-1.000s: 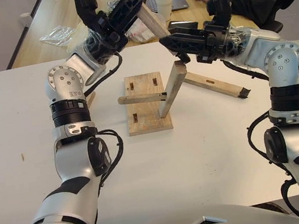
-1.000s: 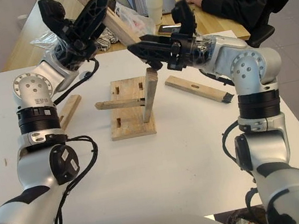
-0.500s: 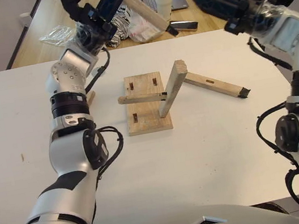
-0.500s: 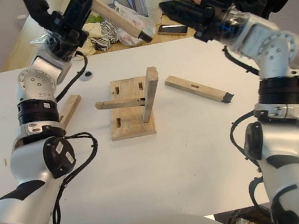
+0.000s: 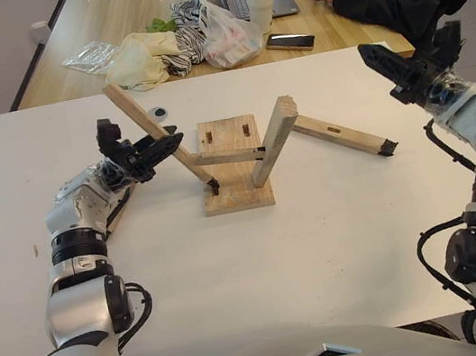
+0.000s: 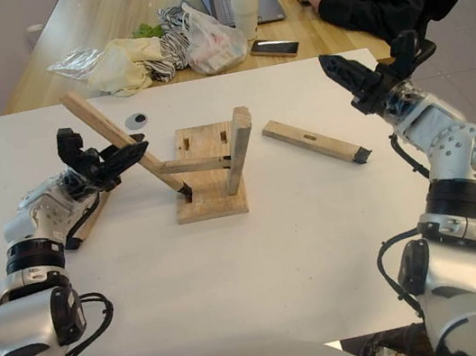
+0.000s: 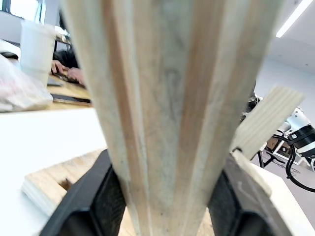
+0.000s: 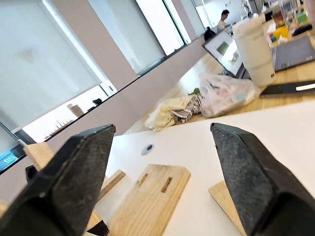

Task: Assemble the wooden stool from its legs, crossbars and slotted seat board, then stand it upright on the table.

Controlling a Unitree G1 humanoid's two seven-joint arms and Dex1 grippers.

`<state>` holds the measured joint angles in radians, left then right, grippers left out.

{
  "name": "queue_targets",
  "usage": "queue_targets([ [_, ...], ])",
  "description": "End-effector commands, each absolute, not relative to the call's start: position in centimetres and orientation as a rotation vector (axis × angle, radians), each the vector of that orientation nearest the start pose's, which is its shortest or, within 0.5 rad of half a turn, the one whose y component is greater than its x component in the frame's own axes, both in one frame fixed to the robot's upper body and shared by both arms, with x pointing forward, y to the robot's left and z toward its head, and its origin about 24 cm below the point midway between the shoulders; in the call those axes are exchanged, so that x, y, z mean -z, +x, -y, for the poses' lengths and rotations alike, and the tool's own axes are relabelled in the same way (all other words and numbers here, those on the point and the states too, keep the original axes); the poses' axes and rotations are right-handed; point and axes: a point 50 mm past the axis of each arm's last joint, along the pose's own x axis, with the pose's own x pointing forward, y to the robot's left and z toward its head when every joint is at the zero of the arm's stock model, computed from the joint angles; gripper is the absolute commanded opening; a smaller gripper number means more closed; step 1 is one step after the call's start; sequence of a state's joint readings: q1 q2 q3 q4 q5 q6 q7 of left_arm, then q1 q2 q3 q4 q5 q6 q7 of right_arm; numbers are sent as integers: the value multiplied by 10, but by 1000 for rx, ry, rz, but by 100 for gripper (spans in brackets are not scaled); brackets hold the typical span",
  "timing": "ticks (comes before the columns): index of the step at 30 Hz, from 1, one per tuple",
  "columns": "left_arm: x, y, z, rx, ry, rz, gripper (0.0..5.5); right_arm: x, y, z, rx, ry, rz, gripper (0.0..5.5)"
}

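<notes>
Lowered from high over the far side, the left gripper [image 5: 145, 143] now sits just left of the seat board, over the white table [image 5: 324, 255], its two black fingers pinching a pale, square-cut wooden leg [image 5: 141, 116]. This held leg slants, with its dark-capped foot at the left edge of the flat, pale wooden seat board with rectangular slots [image 5: 239, 194]. I cannot tell whether the foot rests on the board or the table. The right gripper [image 5: 409, 53] has pulled back to the table's far right corner, its fingers spread wide with nothing between them. The seat board lies mid-table, toward the far edge. A second wooden leg [image 5: 273, 140] stands leaning at the board's right side, and a thin wooden crossbar [image 5: 221, 156] juts from it toward the left, above the board. A third wooden leg with a dark end cap [image 5: 341, 135] lies flat just right of the board. Another wooden strip [image 6: 88, 219] left of the board is mostly hidden under the left forearm. On the bench beyond, a crinkled clear plastic bag [image 5: 229, 41] holds things too bunched to make out.
</notes>
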<state>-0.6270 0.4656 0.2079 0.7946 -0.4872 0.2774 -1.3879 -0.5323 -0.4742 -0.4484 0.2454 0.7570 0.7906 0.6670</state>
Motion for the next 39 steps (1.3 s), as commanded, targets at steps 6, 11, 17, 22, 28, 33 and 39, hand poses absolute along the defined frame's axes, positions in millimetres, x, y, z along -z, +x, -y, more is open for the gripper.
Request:
queue_targets([
  [6,-62,309,-243,1112,-124,-265,201,-154,328,253,-555,580,-78,356],
  [11,-58,292,-262,1225,123,-413,201,-145,324,257,-514,588,-91,356],
  [17,-76,299,-249,1349,364,-407,201,-140,324,255,-501,578,-99,356],
  [22,-91,315,-234,1403,381,-401,201,-136,324,248,-503,581,-101,356],
  [28,-96,324,-227,1399,295,-407,201,-132,322,251,-482,585,-103,356],
  [33,-95,326,-222,1395,376,-437,201,-129,320,252,-469,581,-110,356],
  [39,-97,330,-208,1371,323,-426,201,-177,316,236,-515,470,63,356],
])
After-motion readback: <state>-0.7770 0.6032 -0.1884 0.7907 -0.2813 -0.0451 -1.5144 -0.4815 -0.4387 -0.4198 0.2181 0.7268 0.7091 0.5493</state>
